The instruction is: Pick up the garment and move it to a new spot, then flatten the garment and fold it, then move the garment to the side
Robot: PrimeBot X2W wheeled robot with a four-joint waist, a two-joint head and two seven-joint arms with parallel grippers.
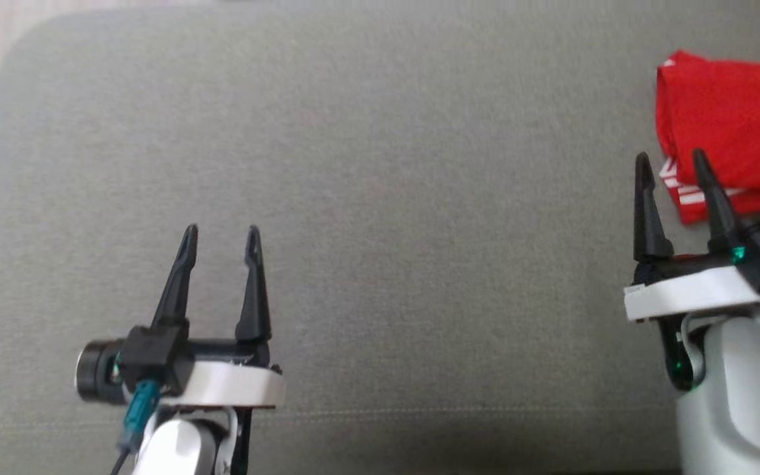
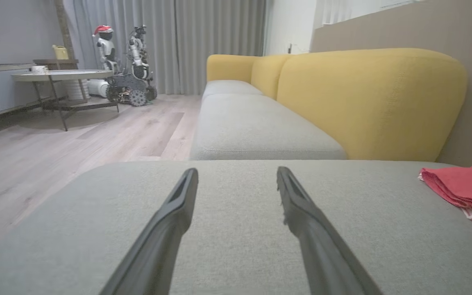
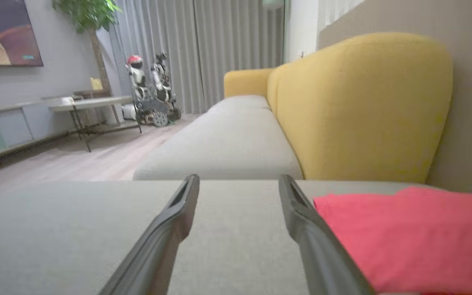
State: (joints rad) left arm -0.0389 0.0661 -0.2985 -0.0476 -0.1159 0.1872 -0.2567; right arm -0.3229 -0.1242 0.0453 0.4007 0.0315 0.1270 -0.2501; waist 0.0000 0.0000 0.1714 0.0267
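A folded red garment (image 1: 736, 125) with white stripes lies at the far right of the grey cushion (image 1: 380, 198). It also shows as the red garment (image 2: 465, 186) at the right edge of the left wrist view and the red garment (image 3: 416, 233) at the lower right of the right wrist view. My right gripper (image 1: 671, 165) stands open just left of the garment's near corner, holding nothing. My left gripper (image 1: 221, 235) is open over bare cushion at the lower left, far from the garment. Its fingers (image 2: 170, 221) and the right fingers (image 3: 170, 221) hover above grey fabric.
A yellow sofa back (image 2: 367, 98) and grey seat (image 2: 252, 127) extend beyond the cushion. Wooden floor (image 2: 55, 151), a round table (image 2: 62, 76) and a parked robot (image 2: 131, 69) lie to the left. The cushion's rounded corner (image 1: 30, 46) is at upper left.
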